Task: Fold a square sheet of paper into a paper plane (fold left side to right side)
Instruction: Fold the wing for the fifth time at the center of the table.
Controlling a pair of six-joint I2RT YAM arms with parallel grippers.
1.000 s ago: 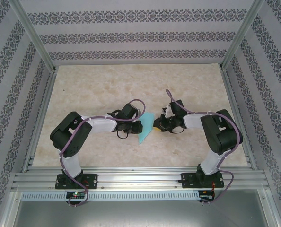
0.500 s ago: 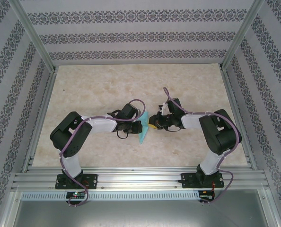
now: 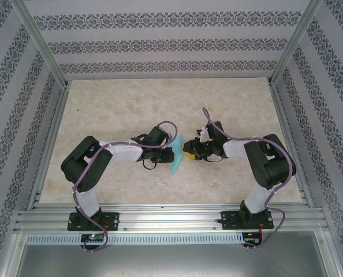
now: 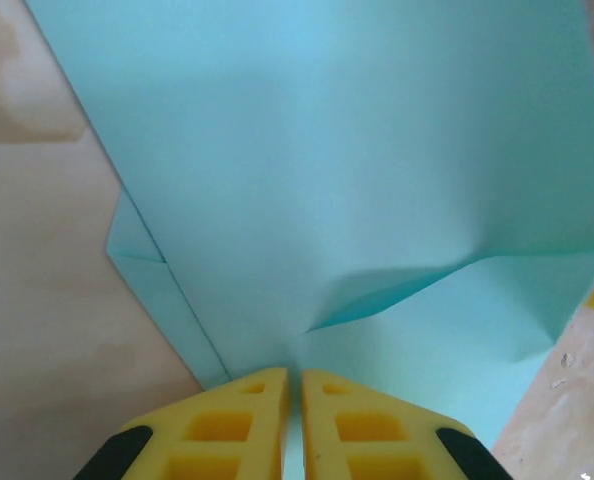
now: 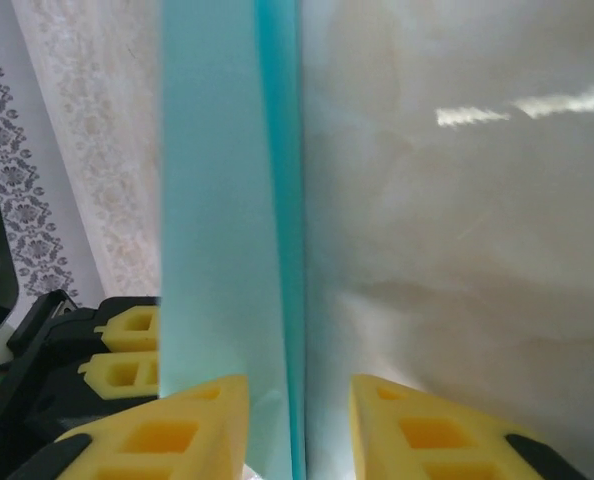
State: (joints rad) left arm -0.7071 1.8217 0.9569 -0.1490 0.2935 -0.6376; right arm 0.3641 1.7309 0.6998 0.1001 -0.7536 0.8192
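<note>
The light turquoise sheet of paper [image 3: 175, 162] stands on edge above the table between my two grippers. In the left wrist view the paper [image 4: 327, 150] spreads wide, with a crease and a layered flap at its left. My left gripper [image 4: 294, 392] is shut on its near edge, and from above it [image 3: 170, 154] sits at the sheet's left side. My right gripper [image 3: 187, 151] is at the sheet's right side. Its jaws [image 5: 299, 425] stand open, with the thin edge of the paper [image 5: 212, 200] running between the yellow fingers without being pinched. The left gripper's fingers [image 5: 127, 352] show behind the sheet.
A beige marbled tabletop [image 3: 119, 109] stretches behind and to both sides of the arms. Patterned walls [image 3: 171, 43] and aluminium posts enclose it. Metal rails [image 3: 171, 218] holding both arm bases run along the near edge.
My right gripper has opened and let go of the paper's edge, after shifting a little left and back. The sheet now stands narrower and more upright. The left gripper keeps its hold.
</note>
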